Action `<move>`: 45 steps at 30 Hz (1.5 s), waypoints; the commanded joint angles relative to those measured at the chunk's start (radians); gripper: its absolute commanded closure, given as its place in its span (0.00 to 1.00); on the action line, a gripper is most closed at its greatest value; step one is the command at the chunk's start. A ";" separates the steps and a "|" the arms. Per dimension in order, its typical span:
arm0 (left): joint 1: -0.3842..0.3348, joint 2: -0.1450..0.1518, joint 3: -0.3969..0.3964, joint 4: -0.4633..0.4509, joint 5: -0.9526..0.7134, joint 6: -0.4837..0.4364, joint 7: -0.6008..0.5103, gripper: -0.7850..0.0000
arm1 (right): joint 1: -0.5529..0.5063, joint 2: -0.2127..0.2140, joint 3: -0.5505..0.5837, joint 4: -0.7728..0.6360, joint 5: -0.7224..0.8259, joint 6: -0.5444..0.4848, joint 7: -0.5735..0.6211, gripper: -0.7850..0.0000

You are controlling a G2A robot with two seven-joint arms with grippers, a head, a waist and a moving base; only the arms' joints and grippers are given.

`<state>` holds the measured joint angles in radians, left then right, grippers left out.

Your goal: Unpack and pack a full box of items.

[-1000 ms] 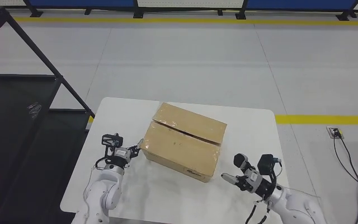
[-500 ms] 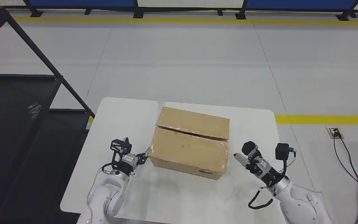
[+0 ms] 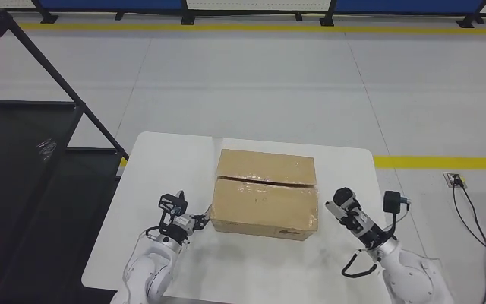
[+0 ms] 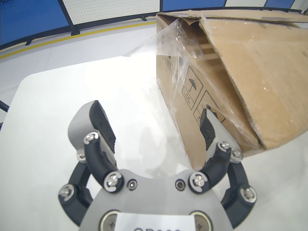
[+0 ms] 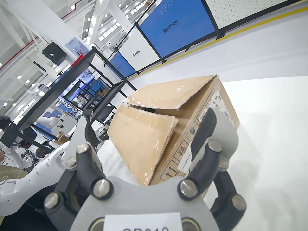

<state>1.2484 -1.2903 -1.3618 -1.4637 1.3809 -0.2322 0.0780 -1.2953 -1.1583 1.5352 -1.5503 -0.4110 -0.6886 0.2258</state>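
Left wrist view shows clear tape (image 4: 168,46) hanging loose from the box (image 4: 264,68) beside the wide-spread left gripper (image 4: 151,111); right wrist view shows the right gripper (image 5: 144,121) spread at its corner.

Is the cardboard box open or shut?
Shut but unsealed: both top flaps of the brown cardboard box lie folded down, with a gap along their seam and clear tape peeling loose at one end.

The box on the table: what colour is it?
Plain brown cardboard: the box has clear tape peeling at one end. The left wrist view shows it best.
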 commanded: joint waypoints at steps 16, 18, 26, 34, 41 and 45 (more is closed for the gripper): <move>-0.141 0.012 -0.071 0.115 0.113 0.126 -0.073 0.00 | -0.056 0.007 0.047 -0.054 0.021 0.009 -0.042 0.00; -0.206 0.011 -0.056 0.185 0.144 0.115 -0.071 0.00 | -0.076 0.008 0.059 -0.071 0.019 0.016 -0.052 0.00; -0.302 0.005 -0.022 0.287 0.129 0.048 -0.066 0.00 | -0.131 0.011 0.084 -0.119 0.002 0.055 -0.057 0.00; -0.304 0.006 -0.017 0.292 0.140 0.043 -0.075 0.00 | -0.131 0.011 0.084 -0.119 0.002 0.055 -0.057 0.00; -0.465 -0.011 0.069 0.510 0.191 0.003 -0.032 0.00 | -0.136 0.011 0.094 -0.116 0.035 0.064 -0.067 0.00; -0.574 -0.034 0.146 0.690 0.226 0.003 0.062 0.00 | -0.156 0.012 0.113 -0.110 0.046 0.060 -0.079 0.00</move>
<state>0.7066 -1.3172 -1.2372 -0.8354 1.6090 -0.2213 0.1082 -1.4463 -1.1464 1.6430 -1.6604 -0.3672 -0.6281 0.1494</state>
